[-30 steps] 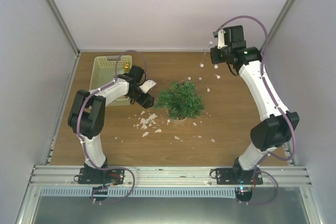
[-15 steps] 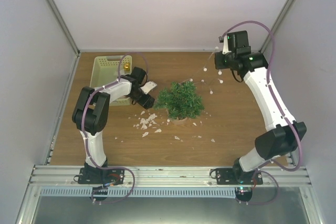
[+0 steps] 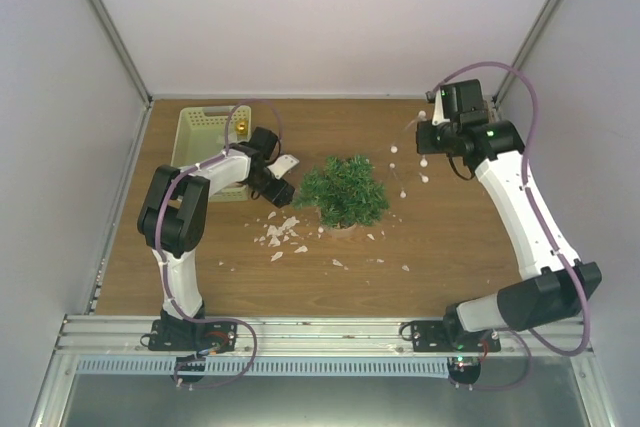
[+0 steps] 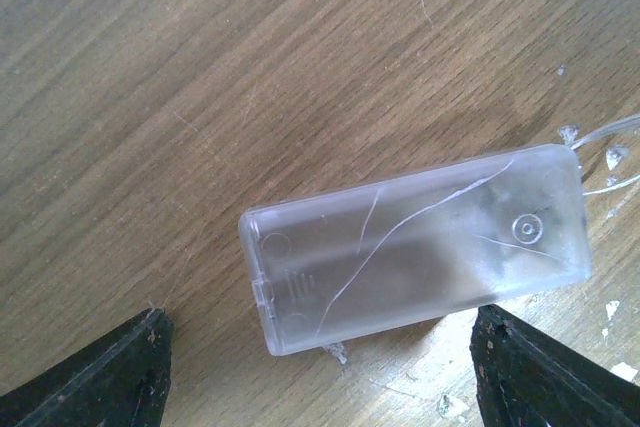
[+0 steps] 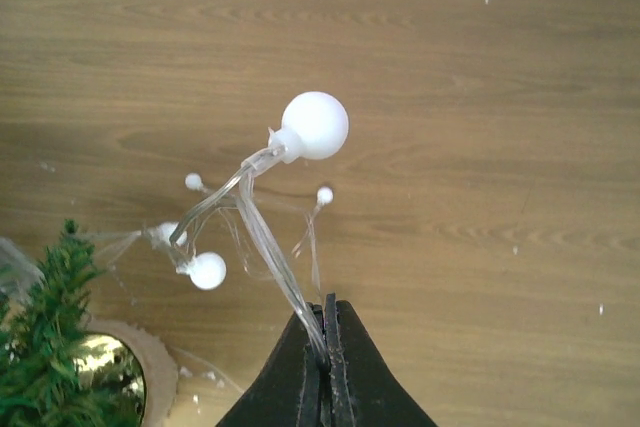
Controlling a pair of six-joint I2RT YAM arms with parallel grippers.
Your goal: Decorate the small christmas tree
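Small christmas tree (image 3: pixel 343 190): stands upright near the middle of the surface (image 3: pixel 450 237), between the two arms. From above, no ornament shows on its branches.

Light string (image 5: pixel 314 125): thin clear wire with white bulbs. It hangs in the air just right of the tree, and I cannot tell whether any of it catches the branches. The right tool (image 5: pixel 327 322) is closed tight on the wire, holding it lifted off the surface.

Battery box (image 4: pixel 415 247): clear plastic, lying flat on the surface left of the tree. The left tool (image 4: pixel 315 327) hovers over it with its fingers spread wide on either side. It is not gripping the box.

Progress, my judgement: early. The string is lifted but not wound round the tree, and the ornaments are not yet placed. Draping the string and hanging the baubles are left to do.

Containers: a pale basket (image 3: pixel 195 132) sits at the far left, behind the left arm. One gold bauble (image 3: pixel 241 127) is visible in it; the arm hides the rest of the inside.

White scraps (image 3: pixel 280 235) are scattered on the surface near the tree's foot.
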